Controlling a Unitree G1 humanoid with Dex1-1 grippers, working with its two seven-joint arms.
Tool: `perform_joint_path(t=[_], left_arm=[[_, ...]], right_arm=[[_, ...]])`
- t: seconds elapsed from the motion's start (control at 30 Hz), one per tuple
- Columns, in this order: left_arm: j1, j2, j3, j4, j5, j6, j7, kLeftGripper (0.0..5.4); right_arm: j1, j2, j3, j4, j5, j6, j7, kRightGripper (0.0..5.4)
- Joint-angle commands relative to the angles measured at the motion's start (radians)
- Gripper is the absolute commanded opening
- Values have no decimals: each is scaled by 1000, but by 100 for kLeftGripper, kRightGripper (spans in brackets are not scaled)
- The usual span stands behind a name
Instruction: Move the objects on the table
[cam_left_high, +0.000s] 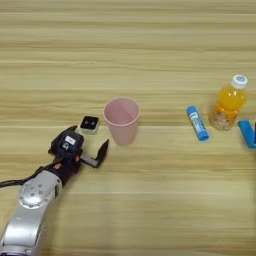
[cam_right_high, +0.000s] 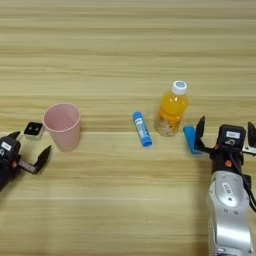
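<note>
Left eye view: left gripper (cam_left_high: 89, 144) sits low on the table (cam_left_high: 150, 200), fingers spread wide, holding nothing. The white cube (cam_left_high: 90, 124) lies just beyond its fingertips, not touching, close beside the pink cup (cam_left_high: 121, 120). Orange bottle (cam_left_high: 228, 102) stands upright far right, with a blue stick (cam_left_high: 197, 122) lying flat near it and a second blue piece (cam_left_high: 247, 133) cut by the edge.

Right eye view: right gripper (cam_right_high: 224, 132) shows at lower right, fingers wide apart, empty, just beside the second blue piece and near the bottle's base. Cube at far left edge, next to the cup.

Risks, as judgement: the left gripper's right-hand finger points toward the cup's base; closing on the cube could bump or tip the light cup. On the right, the tall bottle could topple if a finger clips it, and the blue piece sits in the approach path.

Surface: pale striped wood, flat, fills both views. No room visible.
</note>
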Motion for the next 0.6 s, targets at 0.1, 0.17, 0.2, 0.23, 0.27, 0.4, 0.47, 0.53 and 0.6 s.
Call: perform_joint_path(t=[0.1, 0.17, 0.2, 0.23, 0.27, 0.4, 0.47, 0.53, 0.6], left_arm=[[-49, -33, 13, 74, 5, -7, 48, 538], [-60, -42, 17, 95, 6, -9, 64, 538], [-62, -43, 17, 100, 6, -11, 66, 538], [-64, -44, 16, 104, 5, -12, 66, 538], [-65, -45, 16, 107, 5, -14, 66, 538], [-83, -56, 19, 140, 5, -14, 75, 538], [-94, -62, 20, 161, 2, -11, 80, 538], [-105, -67, 19, 177, 3, -12, 84, 538], [-113, -73, 20, 190, 5, -13, 92, 538]], right_arm=[[-13, -2, 1, 8, -3, 14, -1, 540], [-13, -3, 1, 9, -3, 13, -1, 540], [-13, -3, 0, 9, -3, 13, -1, 540], [-13, -3, 0, 9, -3, 13, -1, 540], [-13, -3, 0, 9, -3, 13, -1, 540], [-12, -3, 1, 8, -3, 13, -1, 540], [-12, -3, 0, 8, -3, 13, 0, 540], [-12, -3, 0, 8, -3, 13, 0, 540], [-10, -4, 0, 6, -2, 13, 1, 540]])
